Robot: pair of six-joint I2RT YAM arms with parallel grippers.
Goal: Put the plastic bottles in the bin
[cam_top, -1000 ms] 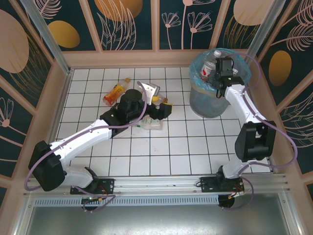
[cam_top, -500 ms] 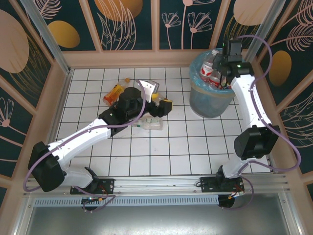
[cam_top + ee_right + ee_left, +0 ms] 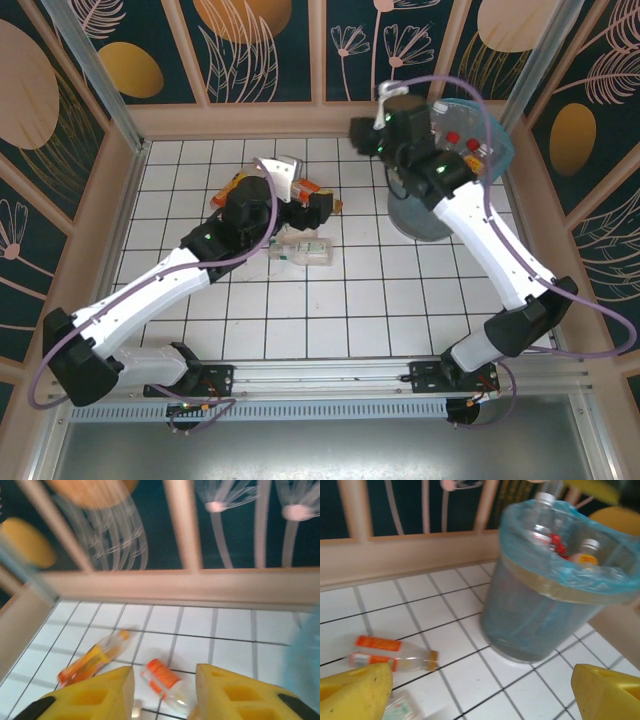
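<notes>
The bin (image 3: pixel 415 216), grey-blue with a light-blue bag, stands at the back right, partly behind my right arm. Red-capped plastic bottles (image 3: pixel 455 138) lie inside it. The left wrist view has the bin (image 3: pixel 555 605) ahead with several bottles (image 3: pixel 546 527) in it. My left gripper (image 3: pixel 325 205) is open over the tiles, yellow fingertips (image 3: pixel 355 695) wide apart and empty. A clear bottle with an orange label (image 3: pixel 390 655) lies ahead-left of it. My right gripper (image 3: pixel 165 695) hangs partly open by the bin's left rim, facing that orange-labelled bottle (image 3: pixel 162 679). An orange bottle (image 3: pixel 90 660) lies further left.
A clear bottle with a green label (image 3: pixel 302 250) lies on the tiles just below my left gripper. The orange bottle (image 3: pixel 232 186) is half hidden by the left arm. Wooden walls (image 3: pixel 260 118) close in the tiled floor.
My right gripper has swung left from above the bin to over the tiles at the back middle. My left gripper has drifted slightly back and left.
</notes>
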